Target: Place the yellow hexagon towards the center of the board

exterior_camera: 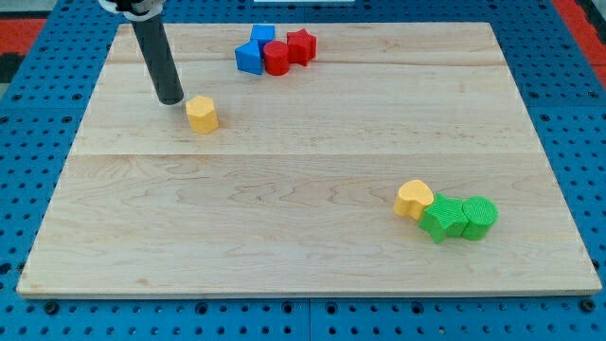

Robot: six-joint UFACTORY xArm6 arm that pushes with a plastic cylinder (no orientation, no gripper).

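The yellow hexagon (202, 114) lies on the wooden board (284, 208) in its upper left part. My tip (171, 98) stands just to the hexagon's upper left, a small gap apart from it. The dark rod rises from the tip toward the view's top left.
A cluster at the view's top holds two blue blocks (252, 53), a red cylinder (276, 59) and a red star (301, 45). At the lower right a yellow heart (414, 199) touches a green star-like block (442, 219) and a green cylinder (479, 217).
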